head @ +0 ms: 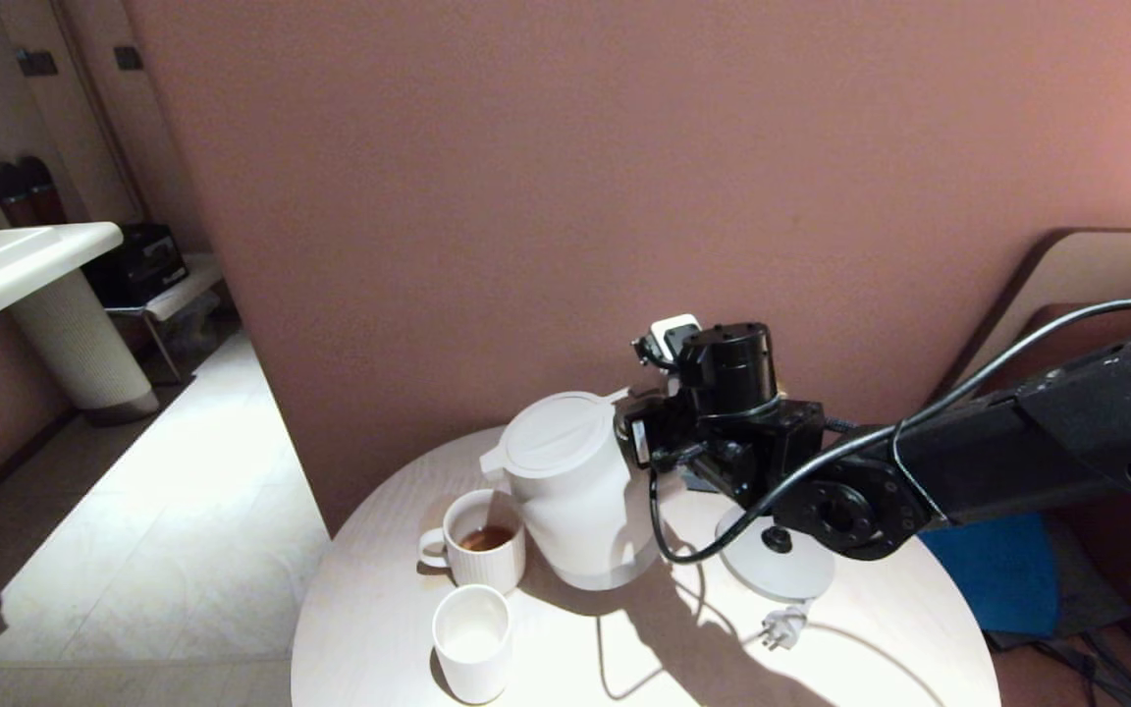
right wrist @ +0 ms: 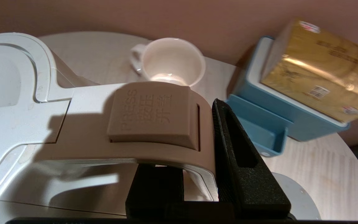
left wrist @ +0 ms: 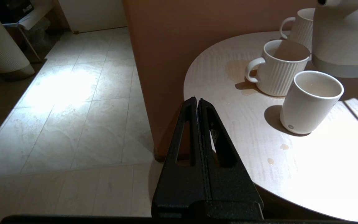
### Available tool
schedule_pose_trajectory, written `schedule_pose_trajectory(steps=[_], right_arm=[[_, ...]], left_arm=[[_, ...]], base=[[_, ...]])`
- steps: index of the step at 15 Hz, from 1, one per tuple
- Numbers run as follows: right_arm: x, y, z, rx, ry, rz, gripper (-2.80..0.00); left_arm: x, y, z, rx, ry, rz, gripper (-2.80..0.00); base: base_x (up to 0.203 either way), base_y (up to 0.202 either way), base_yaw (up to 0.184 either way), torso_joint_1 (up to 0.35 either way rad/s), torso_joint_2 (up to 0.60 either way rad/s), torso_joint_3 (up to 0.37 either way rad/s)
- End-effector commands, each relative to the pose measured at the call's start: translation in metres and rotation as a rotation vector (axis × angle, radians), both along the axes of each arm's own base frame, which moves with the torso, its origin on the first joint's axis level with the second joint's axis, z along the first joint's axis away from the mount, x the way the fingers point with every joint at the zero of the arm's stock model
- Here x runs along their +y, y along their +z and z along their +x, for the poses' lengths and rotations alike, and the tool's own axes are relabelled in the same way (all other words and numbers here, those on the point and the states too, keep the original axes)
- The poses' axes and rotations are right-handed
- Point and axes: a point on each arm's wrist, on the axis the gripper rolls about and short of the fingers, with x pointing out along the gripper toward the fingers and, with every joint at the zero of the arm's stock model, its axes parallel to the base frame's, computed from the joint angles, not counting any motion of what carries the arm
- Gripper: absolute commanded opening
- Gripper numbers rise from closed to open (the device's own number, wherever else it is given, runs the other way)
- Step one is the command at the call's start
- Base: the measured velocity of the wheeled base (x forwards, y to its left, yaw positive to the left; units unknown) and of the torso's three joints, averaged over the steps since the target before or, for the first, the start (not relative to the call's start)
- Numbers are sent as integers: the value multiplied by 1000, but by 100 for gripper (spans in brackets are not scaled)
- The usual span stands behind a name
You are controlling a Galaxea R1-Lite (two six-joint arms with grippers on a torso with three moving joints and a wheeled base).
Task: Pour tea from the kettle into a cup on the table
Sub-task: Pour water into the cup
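The white kettle (head: 570, 491) leans with its spout over a ribbed mug (head: 475, 550) that holds amber tea (head: 485, 538). My right gripper (head: 639, 442) is shut on the kettle's handle (right wrist: 154, 124): one finger (right wrist: 238, 149) lies along the handle's side and the other is under the handle. Nearer me on the round white table (head: 379, 589) stands the smooth handleless cup (head: 472, 638), which looks pale inside (left wrist: 311, 102). My left gripper (left wrist: 197, 101) is shut on nothing, parked off the table's edge above the floor.
The kettle's base (head: 777, 560) and plug (head: 781, 628) lie right of the kettle. A second ribbed mug (right wrist: 169, 60) and a blue tray (right wrist: 278, 112) with a gold box (right wrist: 318, 68) stand at the back. Tea drops (left wrist: 270, 161) spot the table.
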Motion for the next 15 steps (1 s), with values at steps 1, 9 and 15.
schedule_pose_trajectory(steps=[1, 9, 15], right_arm=[[3, -4, 2, 2, 3, -14, -280], [9, -12, 8, -7, 25, -131, -280], [15, -4, 13, 22, 30, -162, -280]], left_arm=[[0, 0, 0, 0, 0, 0, -280], [0, 0, 0, 0, 0, 0, -280], [0, 0, 0, 2, 0, 0, -280]], base=[[0, 0, 0, 0, 0, 0], [0, 0, 0, 0, 0, 0], [0, 0, 0, 0, 0, 0]])
